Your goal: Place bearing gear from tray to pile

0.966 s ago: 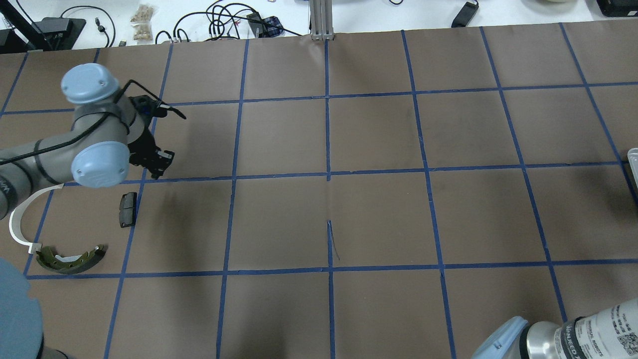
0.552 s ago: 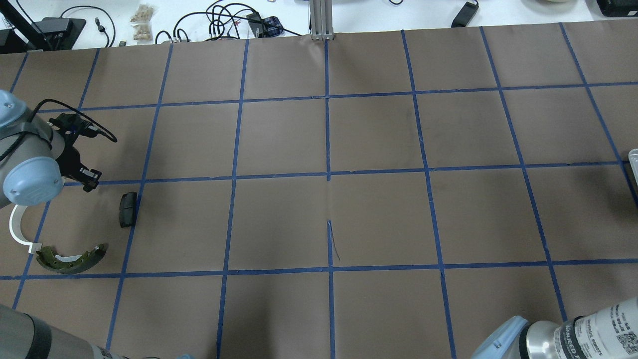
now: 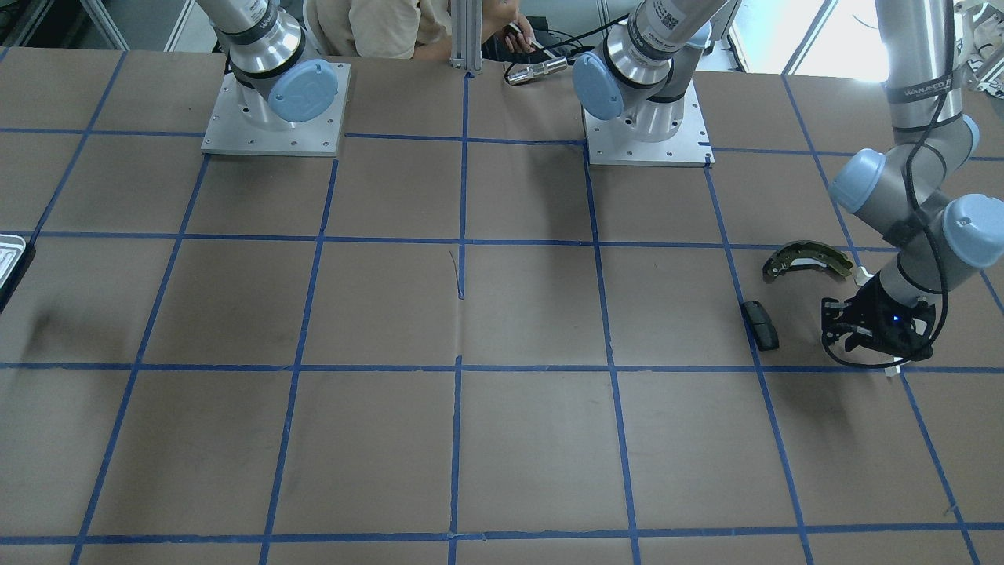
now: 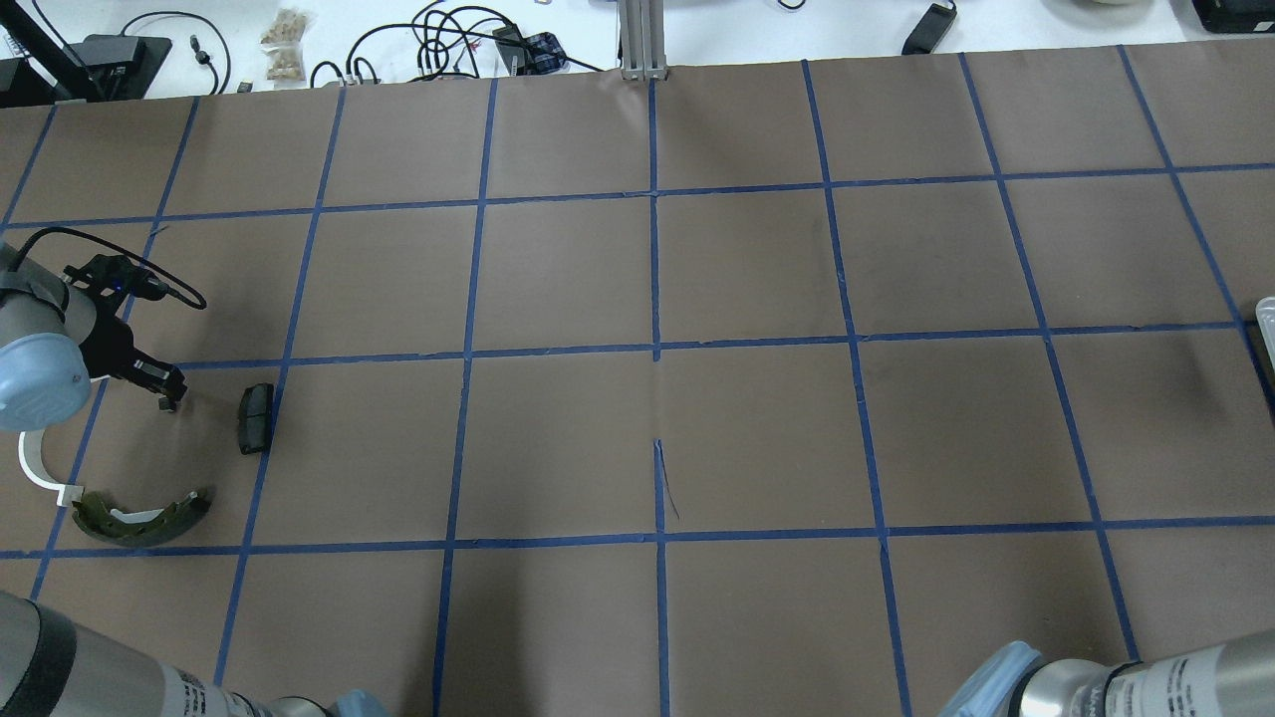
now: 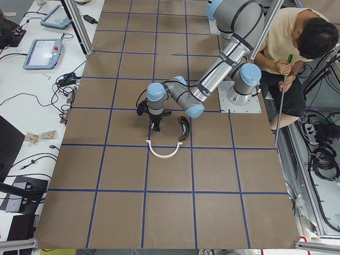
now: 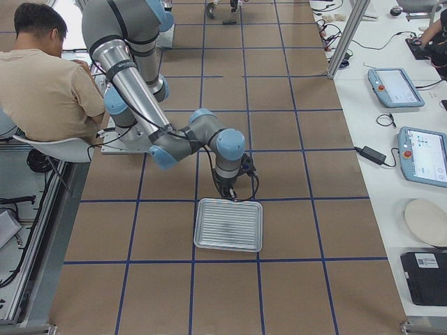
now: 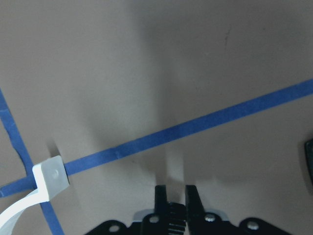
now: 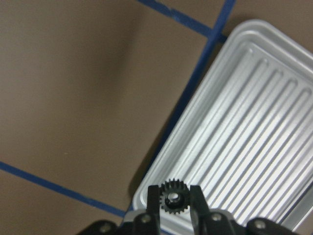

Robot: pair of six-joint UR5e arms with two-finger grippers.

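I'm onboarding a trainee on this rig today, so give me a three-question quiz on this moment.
1. True or false: the small black toothed gear is held between the fingers of the right gripper.
2. What lies in the shallow ribbed silvery metal tray? A) two gears B) a bolt C) nothing visible
3. Which gripper is beside the curved olive brake shoe, the white plastic arc and the small black rectangular pad?

Key: 1 true; 2 C; 3 the left gripper.
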